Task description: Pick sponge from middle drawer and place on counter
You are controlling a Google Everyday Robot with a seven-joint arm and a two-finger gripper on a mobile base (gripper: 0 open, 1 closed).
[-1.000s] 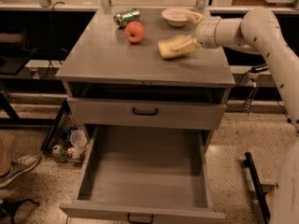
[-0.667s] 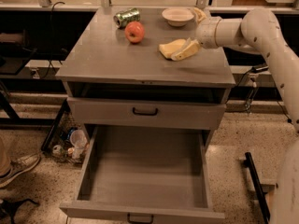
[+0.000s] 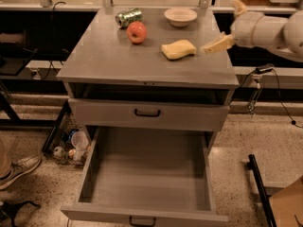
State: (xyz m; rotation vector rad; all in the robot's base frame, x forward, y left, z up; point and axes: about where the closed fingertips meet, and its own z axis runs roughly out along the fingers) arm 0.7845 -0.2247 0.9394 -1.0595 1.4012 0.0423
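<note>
The pale yellow sponge (image 3: 178,49) lies flat on the counter (image 3: 109,58), right of centre, with nothing touching it. My gripper (image 3: 227,25) is open and empty, hovering just past the counter's right edge, a short way right of the sponge. One cream finger (image 3: 217,43) points toward the sponge, and the other finger (image 3: 239,6) points up. The middle drawer (image 3: 149,174) is pulled fully out below, and its grey floor is bare.
A red apple (image 3: 137,32), a green can (image 3: 129,17) on its side and a cream bowl (image 3: 180,16) sit at the counter's back. The shallower drawer front (image 3: 147,113) is shut. Floor clutter (image 3: 71,143) and a shoe (image 3: 16,171) lie left; a black bar (image 3: 260,188) stands right.
My gripper has moved away from the sponge and drawn back to the right, off the counter's edge. The sponge now rests on the counter by itself.
</note>
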